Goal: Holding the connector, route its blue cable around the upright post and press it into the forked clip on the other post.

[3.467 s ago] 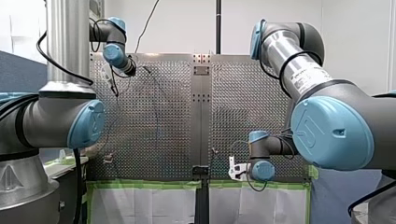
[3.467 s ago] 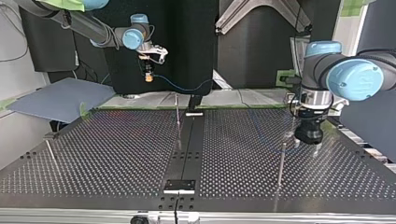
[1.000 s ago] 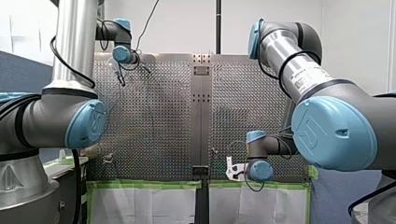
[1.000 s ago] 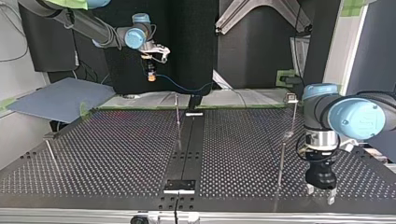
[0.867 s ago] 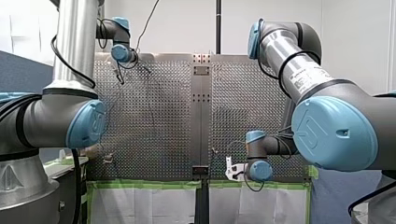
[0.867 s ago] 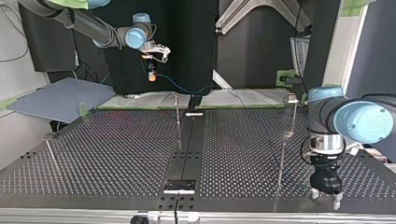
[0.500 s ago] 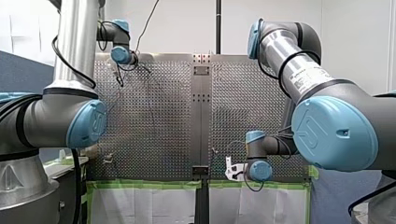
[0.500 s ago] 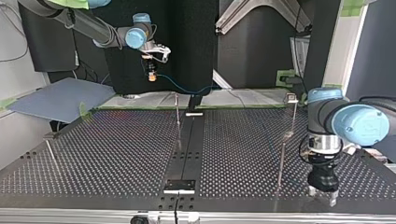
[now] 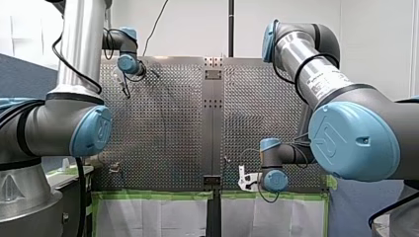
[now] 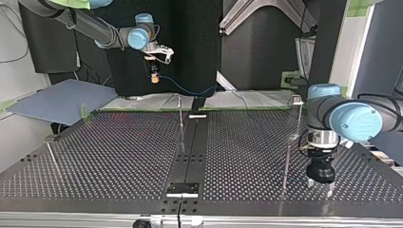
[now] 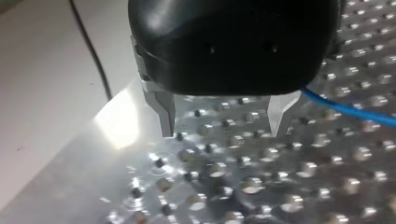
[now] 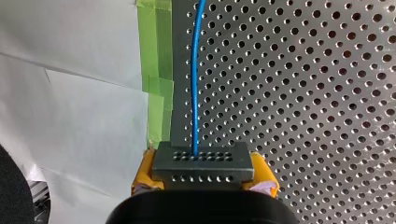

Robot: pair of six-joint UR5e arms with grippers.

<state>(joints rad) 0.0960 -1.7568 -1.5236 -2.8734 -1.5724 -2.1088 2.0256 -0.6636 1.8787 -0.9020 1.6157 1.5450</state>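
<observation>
Over the perforated desk (image 12: 303,93), my right claw (image 12: 203,173) had its yellow pads (image 12: 142,175) closed on the grey connector (image 12: 203,161), whose blue cable (image 12: 195,84) ran straight ahead from it, while my left claw (image 11: 219,122) stood wide open and empty, the cable passing just beside one finger (image 11: 281,111).

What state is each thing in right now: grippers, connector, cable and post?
Left gripper: open, nothing between its fingers.
Right gripper: shut on the connector.
Connector: clamped between the yellow pads.
Blue cable: joined to the connector, running out ahead of it.
Post: upright, apart from the left gripper.
</observation>
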